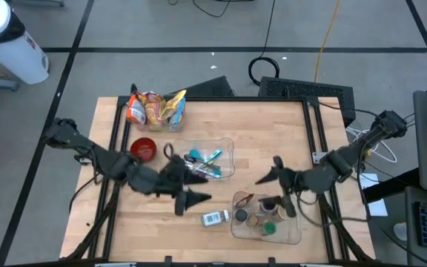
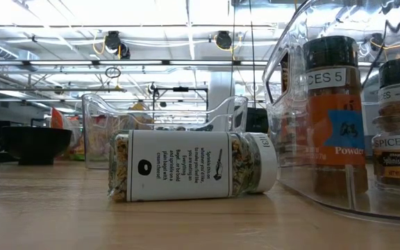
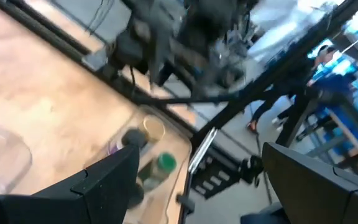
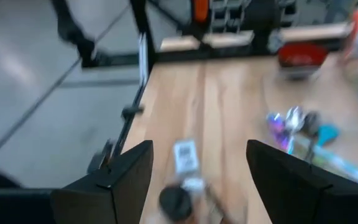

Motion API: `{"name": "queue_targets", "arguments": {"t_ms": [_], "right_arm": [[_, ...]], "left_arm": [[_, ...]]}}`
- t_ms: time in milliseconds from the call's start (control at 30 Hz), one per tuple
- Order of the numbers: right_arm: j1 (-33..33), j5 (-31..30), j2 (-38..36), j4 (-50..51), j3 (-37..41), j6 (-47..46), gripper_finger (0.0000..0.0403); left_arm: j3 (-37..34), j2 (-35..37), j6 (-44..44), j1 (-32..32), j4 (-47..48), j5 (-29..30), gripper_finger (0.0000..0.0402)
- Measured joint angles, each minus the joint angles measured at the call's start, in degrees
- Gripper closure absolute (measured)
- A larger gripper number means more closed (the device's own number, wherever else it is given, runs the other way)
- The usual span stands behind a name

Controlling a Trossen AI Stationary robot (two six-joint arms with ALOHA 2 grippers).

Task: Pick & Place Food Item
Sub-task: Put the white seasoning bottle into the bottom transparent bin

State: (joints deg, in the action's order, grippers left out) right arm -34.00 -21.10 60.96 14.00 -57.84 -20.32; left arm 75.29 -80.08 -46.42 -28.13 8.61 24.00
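So the clear seasoning jar with the white label and white cap (image 1: pixel 214 217) lies on its side on the wooden worktop (image 1: pixel 273 133), around 6 o'clock, just beside the clear plastic spice bin (image 1: pixel 291 233). Nothing's held: left pincer (image 1: pixel 199 197) and right pincer (image 1: pixel 264 179) both hover open. Looks like the jar isn't binned yet.

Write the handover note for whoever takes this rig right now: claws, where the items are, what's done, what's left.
Left claw: open, empty, above the table just left of the seasoning jar.
Right claw: open, empty, above the table beside the spice bin.
Seasoning jar: lying on its side on the table, outside the bin, near its left wall.
Spice bin: already holds several spice jars.
Done: nothing held at present.
Left: likely pick up the lying jar and place it.
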Motion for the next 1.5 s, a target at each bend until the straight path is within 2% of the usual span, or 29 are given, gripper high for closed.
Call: {"name": "queue_targets", "arguments": {"t_ms": [167, 467, 600, 833, 967, 1300, 1500], "right_arm": [[5.7, 0.1, -2.0, -5.5, 0.0, 0.8, 0.0149], [11.9, 4.8, -1.8, -5.9, 0.0, 1.5, 0.0149], [12.3, 4.8, -1.4, -5.7, 0.0, 1.2, 0.0149], [12.3, 4.8, -0.7, -5.6, 0.2, 0.1, 0.0149], [12.3, 4.8, -1.1, -7.2, 4.0, -3.5, 0.0149], [12.3, 4.9, -1.2, -22.1, 14.6, -10.5, 0.0149], [12.3, 4.9, -1.2, -23.8, 15.7, -10.2, 0.0149]], "left_arm": [[0.0, -5.8, -0.2, -3.5, -0.5, 0.7, 0.0053], [0.0, -15.5, 3.4, -4.4, 4.4, -9.3, 0.0053], [0.0, -18.7, 6.9, -4.2, 6.6, -11.7, 0.0053], [0.0, -22.8, 11.3, -2.7, 8.8, -9.6, 0.0053], [0.0, -26.4, 11.3, -1.1, 10.7, -10.2, 0.0053], [0.0, -30.0, 9.8, -0.1, 12.3, -12.5, 0.0053], [0.0, -31.0, 10.6, -0.5, 12.5, -12.5, 0.0053]]}}
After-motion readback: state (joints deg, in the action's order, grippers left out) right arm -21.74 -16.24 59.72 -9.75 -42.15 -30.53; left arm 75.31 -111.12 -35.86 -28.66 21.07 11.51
